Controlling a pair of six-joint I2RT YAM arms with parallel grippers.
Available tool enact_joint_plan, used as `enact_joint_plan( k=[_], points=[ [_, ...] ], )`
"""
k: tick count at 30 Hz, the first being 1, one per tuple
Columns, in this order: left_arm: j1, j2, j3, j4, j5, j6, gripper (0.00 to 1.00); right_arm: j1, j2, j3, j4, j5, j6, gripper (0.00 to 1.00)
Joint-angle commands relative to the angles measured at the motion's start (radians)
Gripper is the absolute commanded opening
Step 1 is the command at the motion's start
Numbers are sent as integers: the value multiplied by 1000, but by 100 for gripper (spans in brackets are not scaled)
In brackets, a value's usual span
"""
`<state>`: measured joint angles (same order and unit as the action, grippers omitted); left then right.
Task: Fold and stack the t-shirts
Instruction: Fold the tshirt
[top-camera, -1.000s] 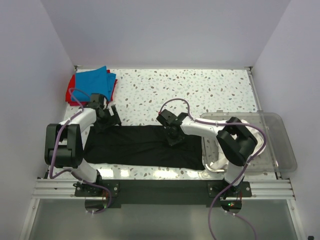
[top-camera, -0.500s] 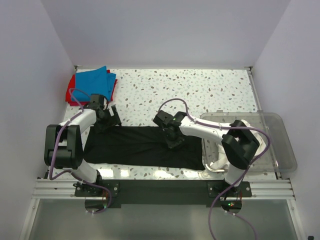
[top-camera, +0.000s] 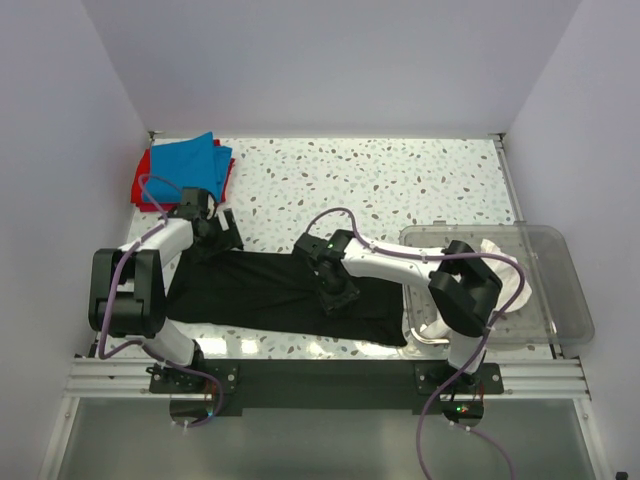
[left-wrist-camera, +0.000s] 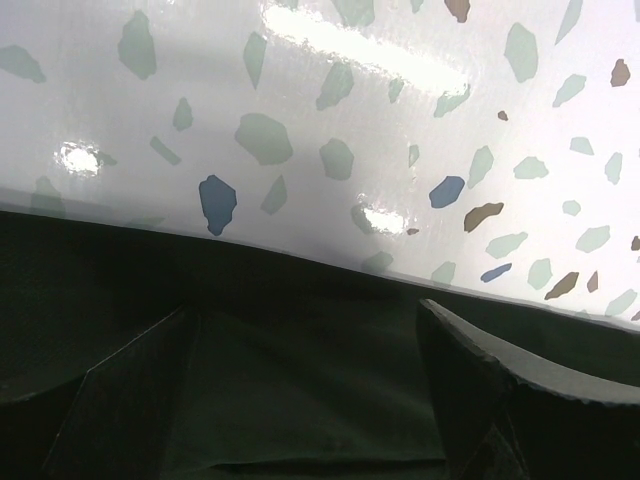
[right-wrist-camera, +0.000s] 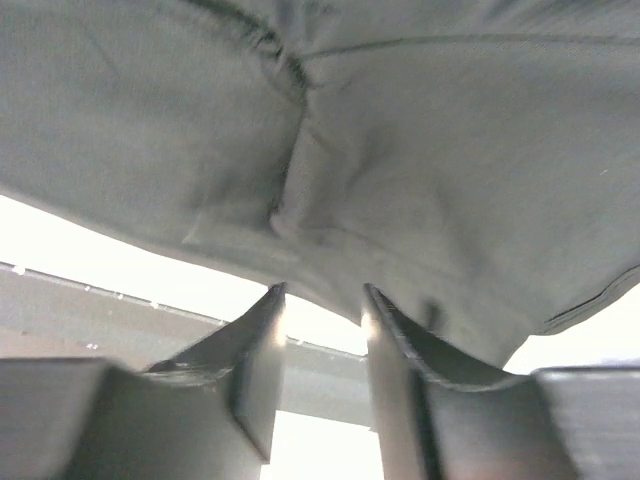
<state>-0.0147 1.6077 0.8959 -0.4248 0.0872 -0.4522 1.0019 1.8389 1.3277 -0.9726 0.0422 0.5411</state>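
Observation:
A black t-shirt (top-camera: 250, 290) lies spread along the near part of the table. My left gripper (top-camera: 215, 236) sits at its back left corner; in the left wrist view the gripper (left-wrist-camera: 305, 310) is wide open with black cloth (left-wrist-camera: 300, 390) lying flat between the fingers. My right gripper (top-camera: 336, 292) is over the shirt's middle. In the right wrist view it (right-wrist-camera: 322, 295) is partly open and is letting go of the black cloth (right-wrist-camera: 400, 130) at its tips. A folded blue t-shirt (top-camera: 193, 160) lies on a red one (top-camera: 143, 185) at the back left. White shirts (top-camera: 497, 262) lie in the bin.
A clear plastic bin (top-camera: 562, 300) stands at the right, next to the black shirt's right end. The speckled tabletop (top-camera: 400, 190) stretches behind the shirt. White walls close the sides and back. The metal rail (top-camera: 320, 375) runs along the near edge.
My right gripper has moved left and toward the near edge, taking the shirt's back right edge with it. My left gripper has stayed in place.

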Motion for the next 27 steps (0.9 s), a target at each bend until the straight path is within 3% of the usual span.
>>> enact_joint_plan(
  k=[1, 5, 10, 16, 20, 27],
  points=[
    [-4, 86, -83, 27, 17, 21, 96, 7, -9, 60, -64, -25, 26, 43],
    [-4, 64, -92, 35, 17, 14, 96, 4, -53, 102, -83, 20, 48, 54],
    [-5, -21, -97, 41, 17, 6, 96, -28, -58, 117, -72, 56, 66, 56],
    [-40, -109, -71, 49, 28, 40, 96, -152, -98, 61, 10, 36, 71, 59],
    [-111, -126, -69, 58, 34, 86, 96, -239, -103, 50, 69, 27, 56, 61],
    [-237, -132, -138, 104, 86, 112, 96, -272, -17, 31, 150, -8, 56, 63]
  ],
)
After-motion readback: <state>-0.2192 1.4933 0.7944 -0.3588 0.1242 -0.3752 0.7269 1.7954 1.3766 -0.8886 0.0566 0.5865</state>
